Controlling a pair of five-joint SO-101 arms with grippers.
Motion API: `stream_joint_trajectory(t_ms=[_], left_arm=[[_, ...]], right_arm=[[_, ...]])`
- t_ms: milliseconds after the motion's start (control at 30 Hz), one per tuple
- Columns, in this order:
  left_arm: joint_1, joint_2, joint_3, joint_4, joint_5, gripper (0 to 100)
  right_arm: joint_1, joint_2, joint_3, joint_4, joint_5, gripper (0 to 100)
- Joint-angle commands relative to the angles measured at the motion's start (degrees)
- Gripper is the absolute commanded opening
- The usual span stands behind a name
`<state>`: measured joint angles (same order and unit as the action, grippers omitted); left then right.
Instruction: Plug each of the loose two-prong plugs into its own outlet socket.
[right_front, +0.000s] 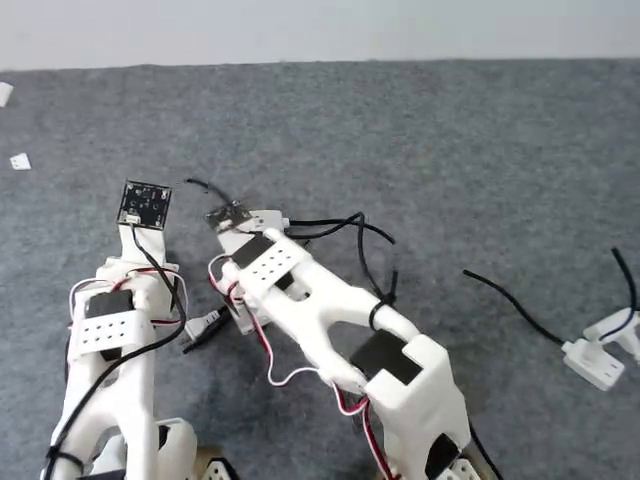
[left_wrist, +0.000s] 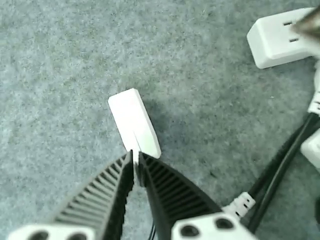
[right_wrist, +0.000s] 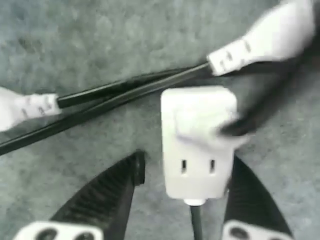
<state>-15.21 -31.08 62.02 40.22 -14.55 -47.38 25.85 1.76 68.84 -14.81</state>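
My left gripper (left_wrist: 136, 157) is shut, its tips just over the near end of a flat white plug (left_wrist: 133, 121) that lies on the grey carpet. My right gripper (right_wrist: 187, 170) is open and straddles a white outlet block (right_wrist: 197, 150) with two free slots facing me and a cord leaving its near end. One finger (right_wrist: 250, 195) touches the block's side; the other (right_wrist: 117, 187) stands apart from it. A white plug (right_wrist: 272, 32) on a black cable lies just beyond the block. In the high view the right gripper (right_front: 240, 222) sits mid-table beside the left arm's wrist board (right_front: 145, 203).
Black cables (right_wrist: 115, 95) cross the carpet beyond the outlet block. A loose plug (right_front: 205, 328) lies between the two arms. Another white outlet block (right_front: 597, 362) with a black cable (right_front: 510, 295) lies at the far right. Open carpet stretches to the back.
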Motion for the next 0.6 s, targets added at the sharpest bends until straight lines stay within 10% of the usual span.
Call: stream_joint_trajectory(t_ms=[0,233,567], left_arm=[[-0.4,0.1,-2.5,-1.6,0.3,1],[-0.4,0.1,-2.5,-1.6,0.3,1],[0.9,3.9,-3.8,-2.9,0.4,1]], right_arm=[[0.4,-0.2,-2.4,-1.3,0.5,20.5],[6.6,-0.5,-2.1,-1.3,0.5,0.4],[16.5,-12.1,-1.8,10.2,6.7,0.9]])
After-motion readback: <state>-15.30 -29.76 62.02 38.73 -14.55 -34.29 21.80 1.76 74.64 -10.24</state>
